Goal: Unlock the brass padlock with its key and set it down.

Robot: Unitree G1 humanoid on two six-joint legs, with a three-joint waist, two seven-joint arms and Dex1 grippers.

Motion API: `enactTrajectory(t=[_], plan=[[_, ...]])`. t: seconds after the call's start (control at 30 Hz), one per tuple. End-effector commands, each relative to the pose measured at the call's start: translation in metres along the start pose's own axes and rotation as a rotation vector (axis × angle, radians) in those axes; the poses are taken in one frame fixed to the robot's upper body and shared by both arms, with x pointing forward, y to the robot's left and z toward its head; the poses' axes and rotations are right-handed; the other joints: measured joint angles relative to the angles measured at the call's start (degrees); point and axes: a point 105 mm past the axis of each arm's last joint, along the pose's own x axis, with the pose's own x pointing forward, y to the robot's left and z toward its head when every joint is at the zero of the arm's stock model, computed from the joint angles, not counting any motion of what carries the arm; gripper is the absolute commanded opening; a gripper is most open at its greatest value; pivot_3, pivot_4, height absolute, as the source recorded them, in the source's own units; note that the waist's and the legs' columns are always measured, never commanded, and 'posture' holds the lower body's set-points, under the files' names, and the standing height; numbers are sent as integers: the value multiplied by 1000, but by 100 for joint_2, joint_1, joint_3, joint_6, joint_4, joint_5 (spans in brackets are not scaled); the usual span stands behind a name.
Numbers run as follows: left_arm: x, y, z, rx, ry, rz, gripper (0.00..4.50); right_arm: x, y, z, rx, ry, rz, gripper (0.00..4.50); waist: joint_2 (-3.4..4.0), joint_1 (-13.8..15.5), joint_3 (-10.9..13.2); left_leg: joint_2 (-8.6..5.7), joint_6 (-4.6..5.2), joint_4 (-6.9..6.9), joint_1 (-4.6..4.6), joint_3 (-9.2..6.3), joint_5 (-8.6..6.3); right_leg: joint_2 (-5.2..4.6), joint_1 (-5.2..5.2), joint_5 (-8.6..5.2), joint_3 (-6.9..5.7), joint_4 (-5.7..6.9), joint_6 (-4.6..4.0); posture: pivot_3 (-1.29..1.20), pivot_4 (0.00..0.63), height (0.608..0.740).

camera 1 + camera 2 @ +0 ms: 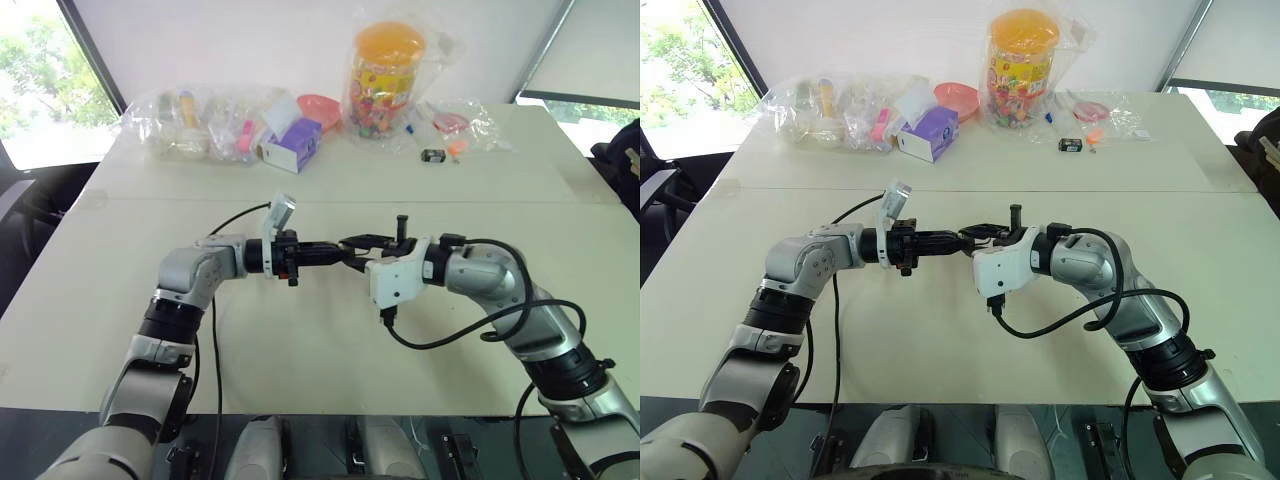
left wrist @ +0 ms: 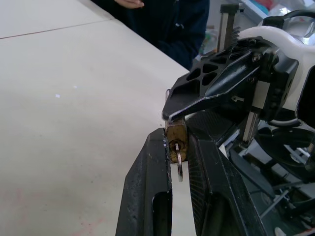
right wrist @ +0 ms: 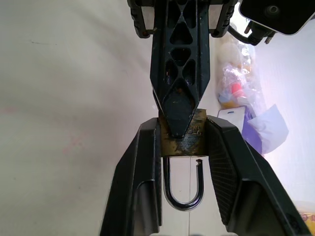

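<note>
Both arms meet in mid-air above the pale table [image 1: 120,300], near the middle of the head view. Between them is the small brass padlock with its silvery shackle loop [image 3: 183,140]. The left gripper [image 2: 178,147] is pressed tight on its gold body, and a thin metal key [image 2: 179,164] sits in the keyhole on the bottom face. In the right wrist view the right gripper [image 3: 182,142] flanks the same body, one finger on each side. Whether it presses or has slackened, I cannot tell.

The shackle hangs in the lower middle of that view with one leg ending free, so I judge it sprung open. The lock looks hard, light for these arms and slick. I'd hold it by the flat brass sides, never by the swinging shackle or the thin key.
</note>
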Motion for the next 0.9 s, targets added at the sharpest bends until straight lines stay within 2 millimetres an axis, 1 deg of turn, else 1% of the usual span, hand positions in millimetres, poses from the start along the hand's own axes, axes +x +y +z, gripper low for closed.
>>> enactTrajectory(t=[0.03, 0.07, 0.1, 0.13, 0.2, 0.27, 0.37, 0.47, 0.53, 0.57, 0.6, 0.77, 0.9], plan=[[-3, -10, 11, 54, 1, -38, 0, -11, 3, 1, 51, 11, 49, 3128, 0, 1, 0, 0, 0, 0, 0, 0, 0, 0, 0, 0, 0, 0, 0, 0, 150, 740], [-3, -10, 12, 56, 2, -38, 0, -14, 5, -1, 71, 19, 62, 3700, -1, 9, 0, 0, 0, 0, 0, 0, 0, -1, 1, 0, 0, 0, 0, 0, 150, 740], [-5, -10, 13, 58, 3, -38, 0, -18, 4, -3, 131, 26, 53, 4254, 0, 11, 0, 0, 0, 0, 0, -1, 0, -2, 3, 0, -1, -1, 0, 0, 150, 740], [-6, -9, 14, 60, 3, -36, 0, -21, 2, -5, 176, 33, 41, 4484, -1, 11, 0, -2, 0, 0, 0, -1, 0, -3, 3, 0, -1, -2, 0, 0, 150, 740], [-9, -8, 15, 65, 6, -32, 0, -30, -3, -7, 294, 35, 18, 4484, 0, 6, 1, -2, 1, 0, 0, -1, 0, -4, 3, 0, -1, -3, 0, 0, 150, 740], [-11, -8, 14, 74, 14, -31, 0, -35, -10, -4, 424, 10, -13, 4484, 0, 7, 1, 1, 1, 0, 0, -2, 0, -6, 3, 0, -1, -3, 0, 0, 150, 740], [-11, -9, 13, 90, 28, -43, 0, -37, -20, -2, 577, -44, -83, 3554, 0, -7, 1, 4, 1, 0, 1, -5, 0, -6, 3, 0, -1, -3, 0, 0, 150, 740], [-10, -10, 13, 107, 41, -62, 0, -36, -20, -2, 706, -70, -100, 1978, 0, 1, 1, 4, 1, -1, 1, -5, 0, -7, 3, 0, -1, -3, 0, 0, 150, 740], [-9, -12, 12, 118, 49, -72, 0, -34, -20, 0, 751, -81, -107, 946, 0, 2, 1, 2, 1, -1, 0, -4, 0, -9, 3, 0, -1, -3, 0, 0, 150, 740], [-9, -12, 12, 120, 50, -76, 0, -33, -21, 1, 772, -85, -115, 351, 0, 7, 1, 2, 1, -1, -1, -4, 0, -10, 3, 0, -1, -4, 0, 0, 150, 740], [-8, -13, 12, 121, 51, -82, 0, -31, -22, 1, 791, -89, -124, 41, 0, 7, 1, 1, 1, -1, -2, -4, -1, -11, 3, 0, -1, -4, 0, 0, 150, 740], [-7, -14, 13, 126, 51, -90, 0, -27, -21, 7, 831, -110, -127, 41, 0, 3, 1, 1, 2, -2, -4, -5, -1, -10, 1, 0, -1, -5, 0, 0, 150, 740], [-6, -16, 14, 128, 50, -97, 0, -24, -15, 5, 842, -102, -118, 41, 0, 2, 1, 1, 2, -2, -5, -5, -1, -8, 0, 0, -1, -6, 0, 0, 150, 740]])
